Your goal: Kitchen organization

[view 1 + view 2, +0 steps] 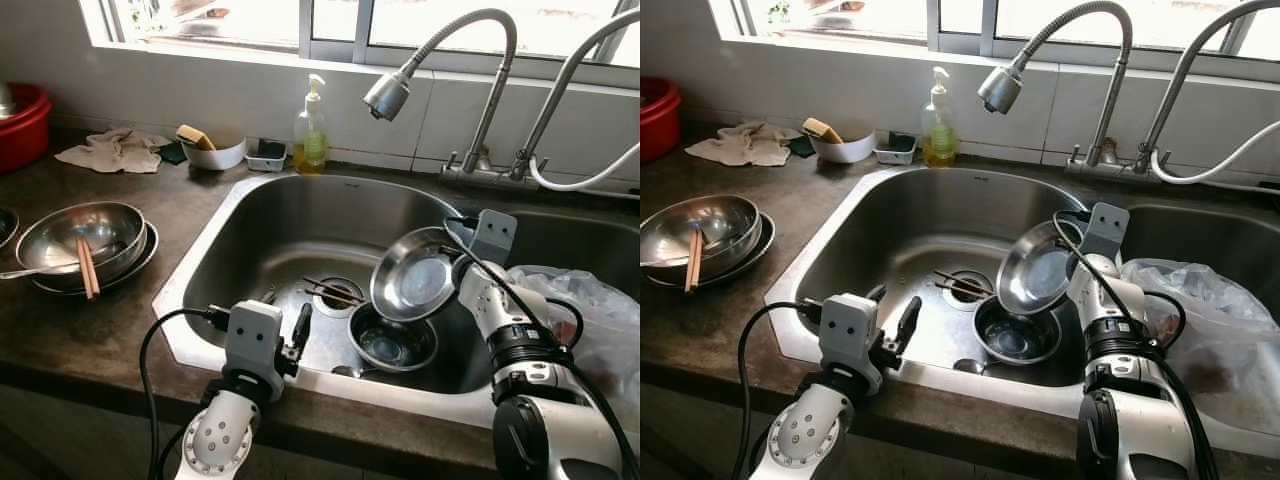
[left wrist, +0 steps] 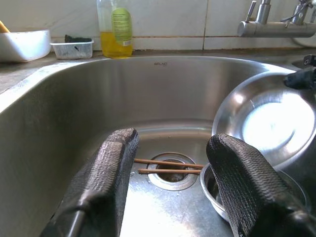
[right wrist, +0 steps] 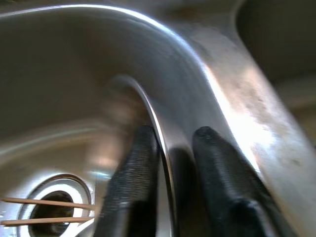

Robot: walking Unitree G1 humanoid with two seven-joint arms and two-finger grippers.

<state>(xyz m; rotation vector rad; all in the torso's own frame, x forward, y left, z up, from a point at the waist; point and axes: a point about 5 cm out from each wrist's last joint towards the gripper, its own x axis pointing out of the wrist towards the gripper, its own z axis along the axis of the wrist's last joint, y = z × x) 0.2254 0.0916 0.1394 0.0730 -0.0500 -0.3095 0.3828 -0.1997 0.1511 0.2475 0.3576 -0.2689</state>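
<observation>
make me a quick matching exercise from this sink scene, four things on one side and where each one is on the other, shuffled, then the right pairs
Things:
1. steel plate
2. chopsticks
3. soap bottle
4. small steel bowl

Places:
A. lying across the sink drain
B. on the ledge behind the sink
C. on the sink floor, beneath the tilted plate
D. held on edge by the right gripper

Pairs: 1-D, 2-A, 3-B, 4-C

We see the red basin [image 1: 20, 120] cut off at far left; the tilted steel plate [image 1: 415, 275] sits between the right hand's fingertips.
</observation>
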